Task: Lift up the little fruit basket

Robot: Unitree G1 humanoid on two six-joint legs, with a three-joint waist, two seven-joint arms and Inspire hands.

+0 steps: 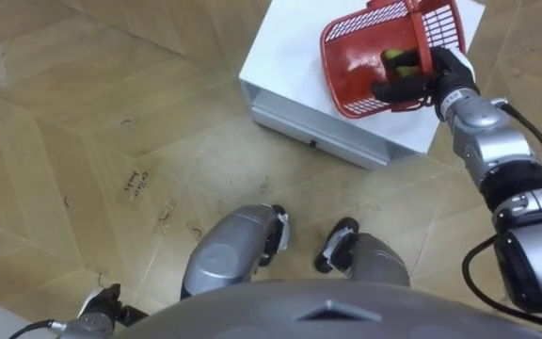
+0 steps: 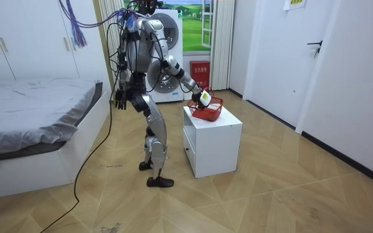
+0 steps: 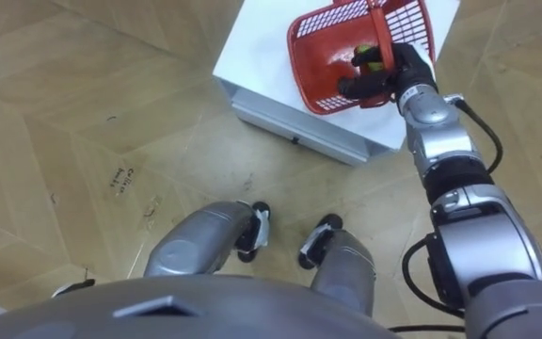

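Basket (image 1: 356,56) at 1 o'clock, tilted over white cabinet (image 1: 285,56); my right hand (image 1: 440,75) curled round its handle, hence tilt. Left hand (image 2: 120,98) idle.

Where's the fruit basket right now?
In the left eye view's upper right, the red fruit basket is tilted over the white drawer cabinet, its handle in the right hand.

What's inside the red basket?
A small yellow-green thing, likely fruit, lies in the red basket. The right robot hand is at the handle and covers part of it, so what fruit it is, or whether there's more, stays hidden.
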